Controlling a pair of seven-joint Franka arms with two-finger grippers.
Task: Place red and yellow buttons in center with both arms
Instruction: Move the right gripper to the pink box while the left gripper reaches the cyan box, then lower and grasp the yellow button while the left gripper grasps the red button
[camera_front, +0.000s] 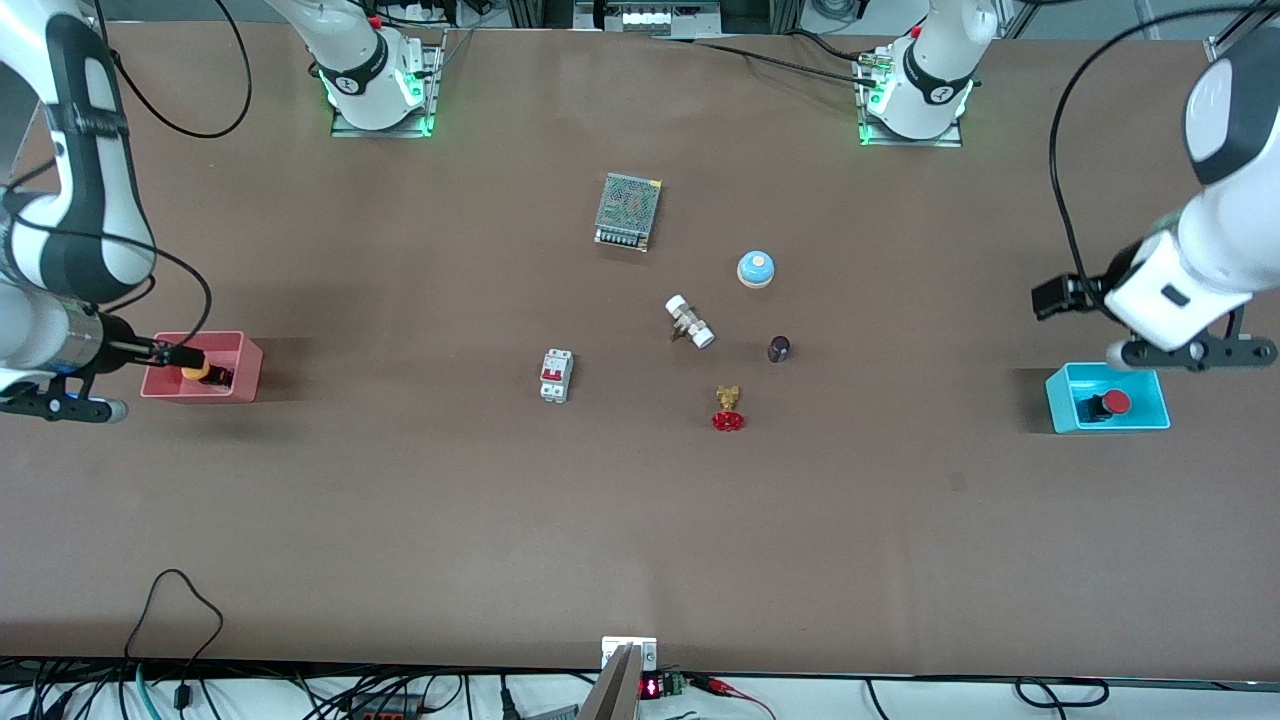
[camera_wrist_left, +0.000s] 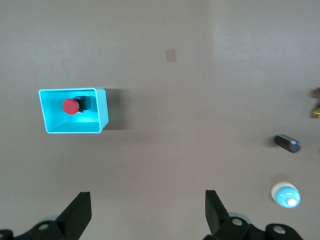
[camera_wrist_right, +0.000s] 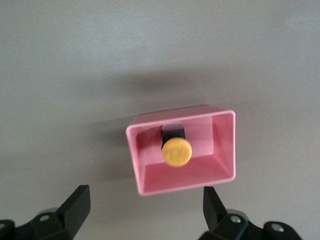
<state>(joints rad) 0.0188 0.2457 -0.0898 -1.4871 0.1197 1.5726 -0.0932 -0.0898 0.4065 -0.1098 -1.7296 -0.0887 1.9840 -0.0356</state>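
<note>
Nearest: red handwheel valve (camera_front: 728, 409) mid-surface. Red button (camera_front: 1108, 403), yellow button (camera_front: 195, 372) binned, unpicked; both end effectors (camera_wrist_left: 147, 212) (camera_wrist_right: 145, 212) open, empty.

The plain brown tabletop (camera_front: 400, 500) lies bare nearer the front camera. Its middle is crowded by a mesh-covered metal power supply (camera_front: 628, 211), blue-domed bell (camera_front: 756, 269), white pipe fitting (camera_front: 689, 321), dark cylindrical knob (camera_front: 779, 348), red-handwheel brass valve (camera_front: 728, 409) and white circuit breaker (camera_front: 556, 376), with gaps between.
</note>
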